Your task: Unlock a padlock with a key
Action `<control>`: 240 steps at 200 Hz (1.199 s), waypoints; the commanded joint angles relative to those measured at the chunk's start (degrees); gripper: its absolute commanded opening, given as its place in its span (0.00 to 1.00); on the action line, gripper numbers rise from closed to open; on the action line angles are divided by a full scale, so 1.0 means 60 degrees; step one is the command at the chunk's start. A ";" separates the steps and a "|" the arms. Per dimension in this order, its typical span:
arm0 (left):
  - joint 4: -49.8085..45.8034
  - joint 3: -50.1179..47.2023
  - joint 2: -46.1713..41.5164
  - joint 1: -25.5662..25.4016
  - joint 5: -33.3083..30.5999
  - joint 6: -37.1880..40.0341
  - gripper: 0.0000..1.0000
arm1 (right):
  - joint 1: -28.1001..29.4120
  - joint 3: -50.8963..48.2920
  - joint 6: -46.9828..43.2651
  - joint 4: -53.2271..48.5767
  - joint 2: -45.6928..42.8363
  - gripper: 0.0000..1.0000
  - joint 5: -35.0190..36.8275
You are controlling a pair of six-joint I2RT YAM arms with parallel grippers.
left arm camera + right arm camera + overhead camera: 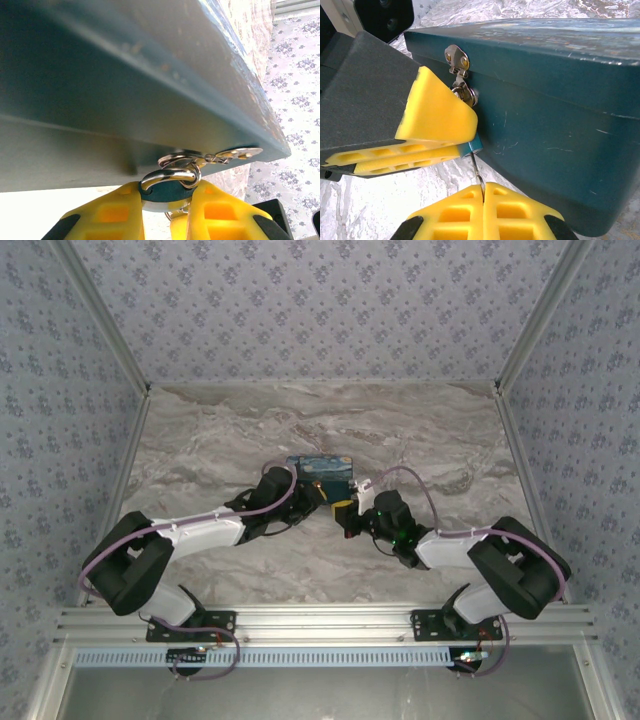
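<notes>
two hands | left hand point(167, 206) narrow, clamping padlock point(472, 146) | right hand point(483, 192) pinched on key point(477, 170), seemingly inserted

A: Arms first. Same build on both?
B: Same. Black-jointed, white-shelled left arm point(200, 532) and its twin right arm point(450, 545): bulky black housings, pale link shells.
A: Cabling?
B: Lilac sheathed cable point(403, 469) runs outside each arm. Small green light point(400, 536) on the right wrist.
A: Ends?
B: Two-finger left gripper point(167, 192) and right gripper point(482, 186): bright yellow moulded fingers point(455, 215) with hollow rectangular cells, black corner pads point(410, 227), matte dark grey bodies.
A: Mounts?
B: Flat black base plates point(190, 625).
</notes>
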 commanded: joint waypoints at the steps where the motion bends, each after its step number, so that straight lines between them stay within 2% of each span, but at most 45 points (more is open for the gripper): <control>1: 0.0357 0.0147 -0.0180 -0.0055 0.0084 -0.0202 0.17 | -0.0029 -0.0061 -0.0159 0.0000 -0.0236 0.00 0.0071; 240: 0.0631 0.0282 -0.0343 -0.0060 0.0884 -0.0679 0.17 | -0.0340 0.0476 -0.0232 0.0548 0.0146 0.00 -0.0207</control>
